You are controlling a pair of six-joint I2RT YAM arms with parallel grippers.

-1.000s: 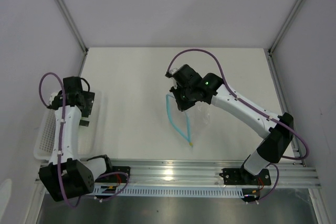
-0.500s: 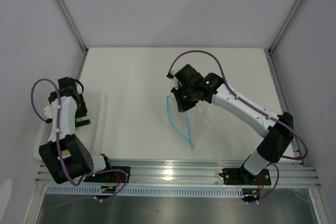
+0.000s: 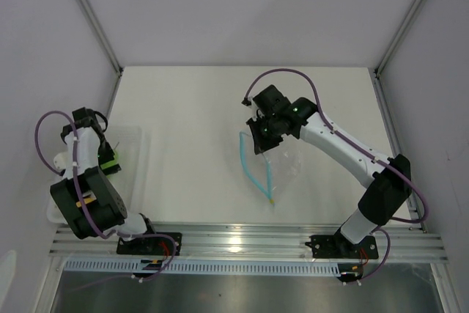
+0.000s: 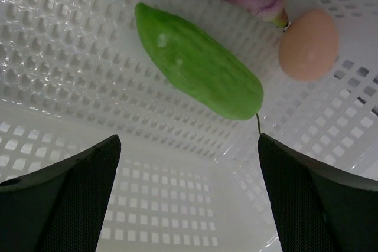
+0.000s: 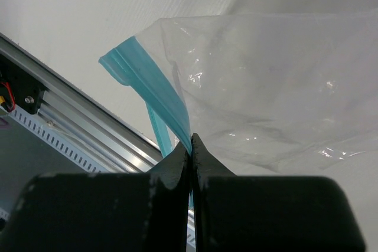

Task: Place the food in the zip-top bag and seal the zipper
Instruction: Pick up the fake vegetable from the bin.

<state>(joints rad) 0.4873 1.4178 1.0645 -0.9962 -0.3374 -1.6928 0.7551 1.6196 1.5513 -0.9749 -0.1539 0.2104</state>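
The left fingers [image 4: 59, 199], spread wide, have dropped into the basket [image 4: 65, 51] over the green piece [image 4: 198, 69], probably to pick it. The right fingers [image 5: 168, 175] keep the zipper [image 5: 150, 84] pinched.

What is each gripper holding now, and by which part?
The right gripper holds the zip-top bag by its zipper edge, jaws shut. The left gripper is open and holds nothing.
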